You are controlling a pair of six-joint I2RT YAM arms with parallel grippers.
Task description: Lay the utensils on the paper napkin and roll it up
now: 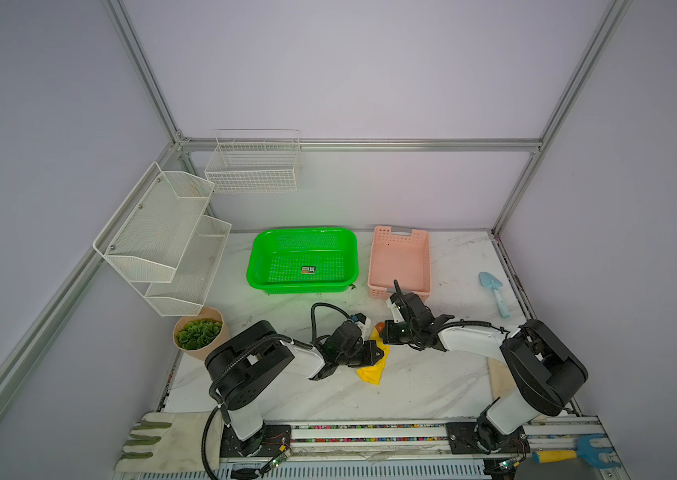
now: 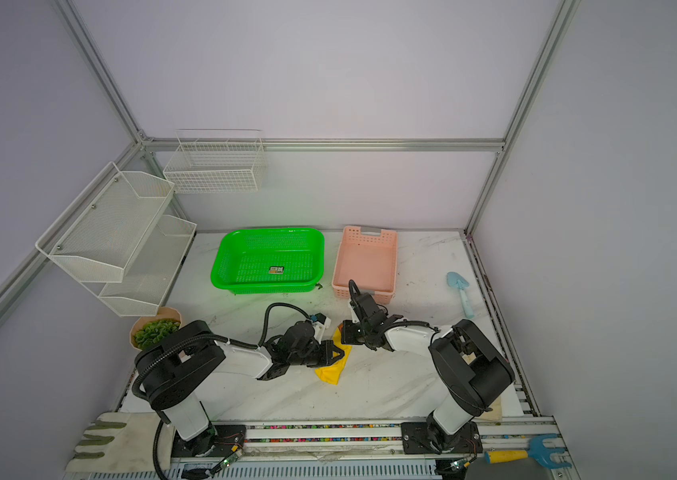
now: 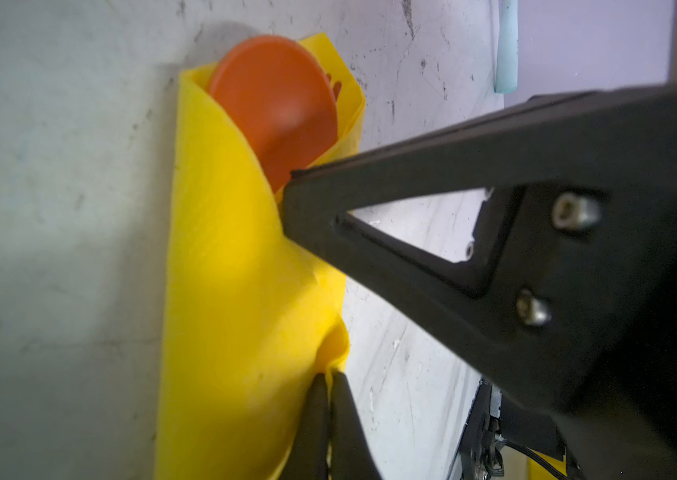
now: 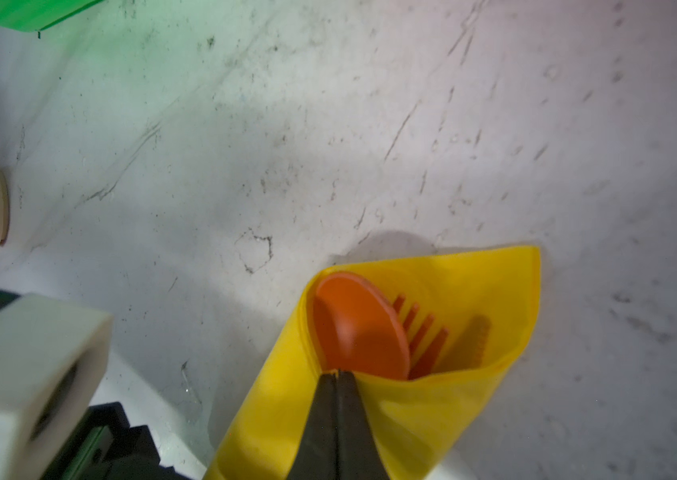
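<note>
Three slim orange plastic utensils (image 1: 380, 326), round-bowled spoon (image 4: 359, 328), fork (image 4: 424, 336) and knife (image 4: 473, 345), lie wrapped inside the thin yellow paper napkin (image 4: 432, 415), heads showing at its open end, near the middle of the white marbled worktop (image 4: 328, 145). Both the left gripper (image 3: 330, 374) and right gripper (image 4: 336, 376) are closed tight, each pinching the napkin's folded edge.

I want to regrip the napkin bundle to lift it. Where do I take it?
Probably across the middle of the napkin, from above, with the pincer spanning its narrow width. It is wrapped loosely, with the spoon and fork heads showing at the open end, so clamping the hidden handles through the paper should keep them in.
</note>
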